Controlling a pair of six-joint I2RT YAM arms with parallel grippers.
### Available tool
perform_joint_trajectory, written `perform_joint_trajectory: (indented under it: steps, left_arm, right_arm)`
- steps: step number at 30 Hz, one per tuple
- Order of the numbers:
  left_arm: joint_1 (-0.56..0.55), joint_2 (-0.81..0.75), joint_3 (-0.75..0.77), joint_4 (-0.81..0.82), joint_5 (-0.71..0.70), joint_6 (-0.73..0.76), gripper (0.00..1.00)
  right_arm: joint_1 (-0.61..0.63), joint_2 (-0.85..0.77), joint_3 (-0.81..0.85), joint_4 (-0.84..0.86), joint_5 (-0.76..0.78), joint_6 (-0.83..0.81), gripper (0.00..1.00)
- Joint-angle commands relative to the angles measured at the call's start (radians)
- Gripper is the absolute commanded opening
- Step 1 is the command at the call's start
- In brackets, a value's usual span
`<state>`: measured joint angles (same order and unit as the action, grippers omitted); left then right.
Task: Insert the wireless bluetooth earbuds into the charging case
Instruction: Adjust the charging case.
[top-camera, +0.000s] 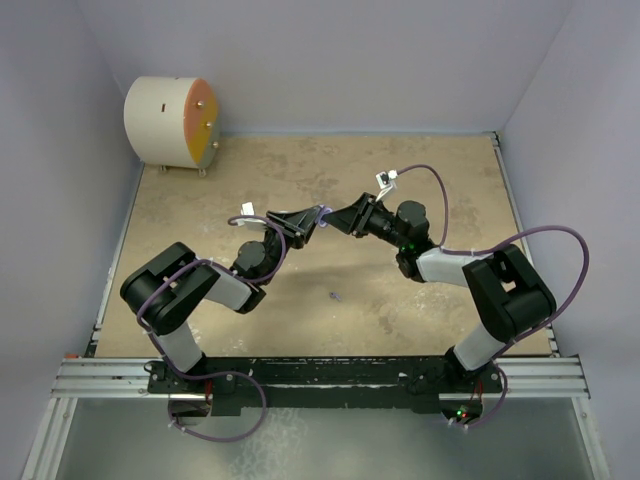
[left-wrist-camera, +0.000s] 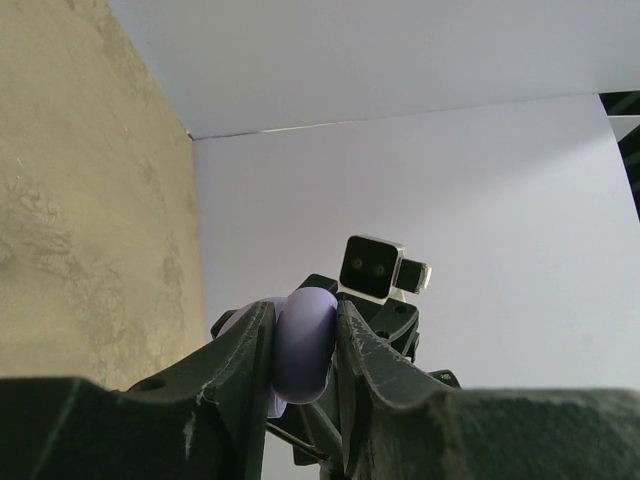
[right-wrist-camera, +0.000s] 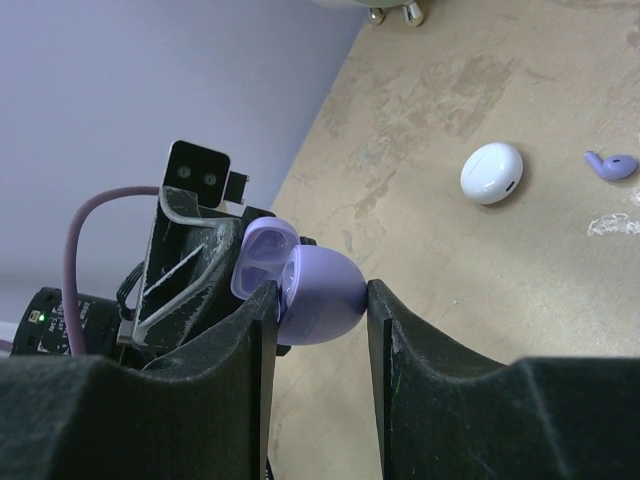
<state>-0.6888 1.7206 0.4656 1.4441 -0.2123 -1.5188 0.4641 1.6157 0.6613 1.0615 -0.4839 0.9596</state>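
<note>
Left gripper (left-wrist-camera: 305, 315): I see its two fingers closed to a narrow gap and pressing on both sides of the lilac charging case (left-wrist-camera: 303, 355), which bulges out between the tips.
Right gripper (right-wrist-camera: 320, 290): it is set a little wider. The rounded body of the same case fills the gap, and both fingers touch it as far as I can tell.
The two grippers: they meet tip to tip above the middle of the table (top-camera: 300, 170), with the case lifted off the surface between them.
Lid (right-wrist-camera: 262, 252): it is flipped open and stands up just past the right gripper's fingertips, on the side of the left gripper. I can see its pale inner face. I cannot see into the wells.
Cases, counted: I count two, the lilac one in the jaws and one white charging case (right-wrist-camera: 492, 172).
White case: it is closed and lies on the table well apart from both pairs of jaws, out beyond the right gripper's tips.
Earbuds, counted: I can make out one, a lilac earbud (right-wrist-camera: 610, 165).
Lilac earbud: it lies loose on the table near the white case, on the side of it away from the jaws. Nothing touches it.
Other: one white drum (top-camera: 165, 122) with an orange end face lies on its side in the far left corner, well apart from the jaws.
</note>
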Motion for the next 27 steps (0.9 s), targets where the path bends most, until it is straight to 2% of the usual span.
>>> perform_joint_trajectory:
  steps: [1,9,16,27]
  left_arm:
    - [-0.004,-0.009,0.015,0.072,-0.002,-0.008,0.28]
    - [-0.004,-0.002,0.013,0.073,-0.006,-0.015,0.25]
    - [-0.005,-0.008,0.014,0.061,-0.006,-0.011,0.32]
    - [-0.004,-0.013,0.013,0.056,-0.009,-0.009,0.34]
  right_arm:
    - [-0.005,-0.011,-0.003,0.08,-0.017,-0.003,0.33]
    - [-0.011,-0.013,-0.009,0.089,-0.018,0.002,0.33]
    - [-0.015,-0.011,-0.014,0.104,-0.027,0.009,0.32]
    - [-0.018,-0.008,-0.014,0.112,-0.034,0.01,0.32]
